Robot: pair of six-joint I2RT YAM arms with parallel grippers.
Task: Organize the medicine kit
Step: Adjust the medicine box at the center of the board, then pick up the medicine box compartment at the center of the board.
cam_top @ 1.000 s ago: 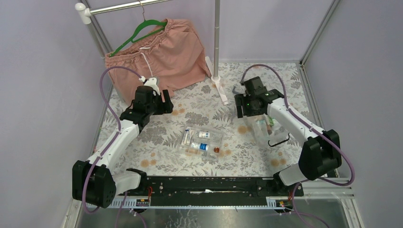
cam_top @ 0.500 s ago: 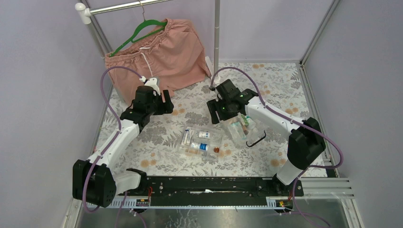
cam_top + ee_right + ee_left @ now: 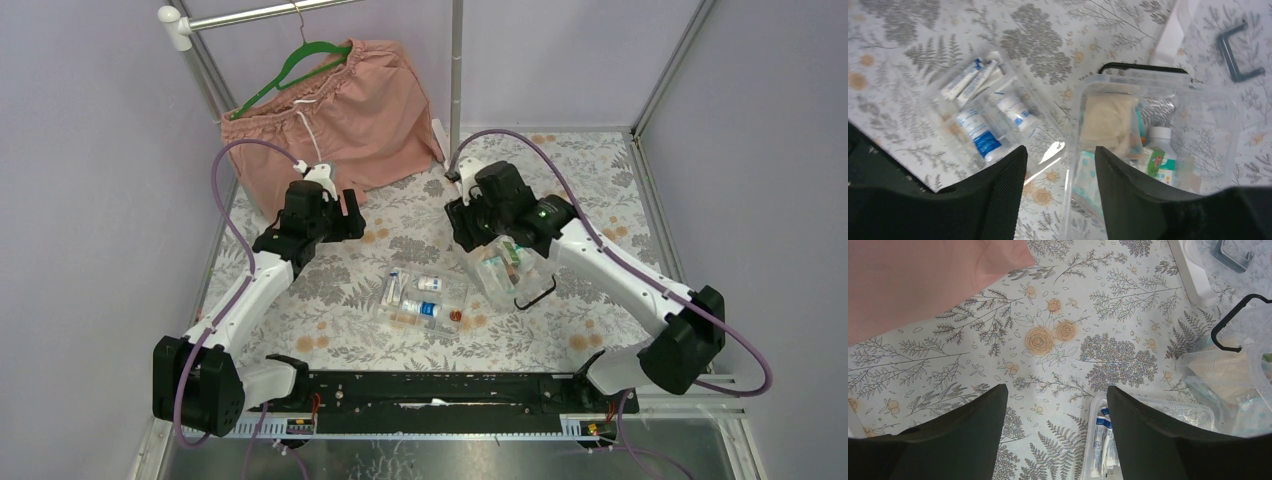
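The medicine kit's clear box (image 3: 508, 272) with a black U-shaped handle (image 3: 535, 292) lies at mid-table. In the right wrist view it (image 3: 1218, 100) holds a beige bandage roll (image 3: 1108, 120), a white bottle (image 3: 1160, 140) and sachets (image 3: 1088, 175). A clear tray (image 3: 457, 278) to its left holds sachets (image 3: 968, 77) and small bottles (image 3: 975, 135). My right gripper (image 3: 470, 235) is open (image 3: 1060, 150), its fingers astride the box's left wall. My left gripper (image 3: 352, 215) is open and empty (image 3: 1057, 390), above the cloth just left of the tray's sachets (image 3: 1105, 440).
Pink shorts (image 3: 330, 110) hang on a green hanger at the back left. A rail stand's pole (image 3: 456, 80) and white foot (image 3: 465, 190) stand behind the box. A grey bracket (image 3: 1238, 50) lies just right of that foot. Walls close in on both sides.
My right arm has swung left and the clear box has moved with it from the right side to beside the tray. The left arm has not moved.
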